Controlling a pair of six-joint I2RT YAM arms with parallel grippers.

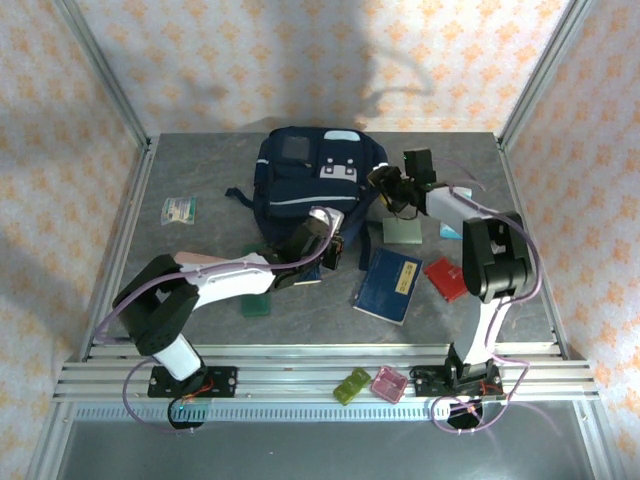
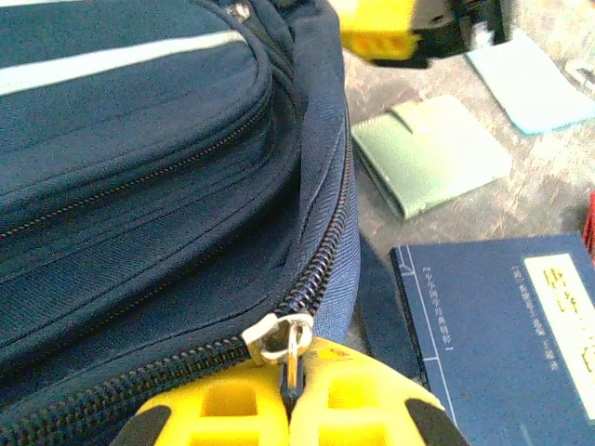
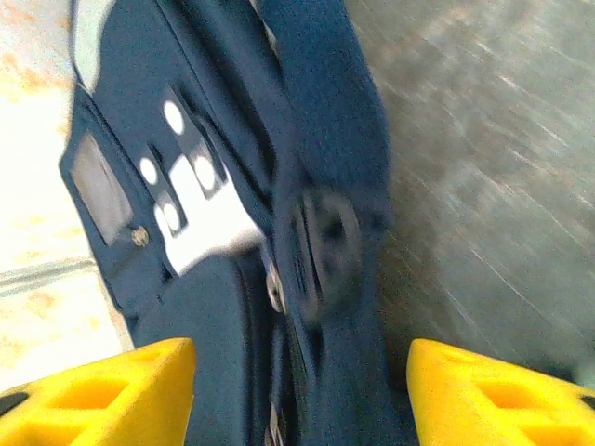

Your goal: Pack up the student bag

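The student bag (image 1: 310, 180) lies at the back middle of the table, navy with white patches and a light stripe. My left gripper (image 1: 332, 248) is at its near right corner. In the left wrist view its yellow fingers (image 2: 223, 409) are shut on the silver zipper pull (image 2: 279, 336) of the bag (image 2: 139, 186). My right gripper (image 1: 385, 185) hovers at the bag's right edge. In the right wrist view it (image 3: 302, 390) stands open, with the bag's side and strap (image 3: 321, 139) between and below the jaws, untouched.
A navy booklet (image 1: 390, 283) lies right of the left gripper, with a red item (image 1: 445, 277) beside it. A pale green wallet (image 1: 403, 232) and a light blue pad (image 2: 535, 79) lie farther back. A small packet (image 1: 179, 210) sits at left. A green card (image 1: 257, 303) lies near.
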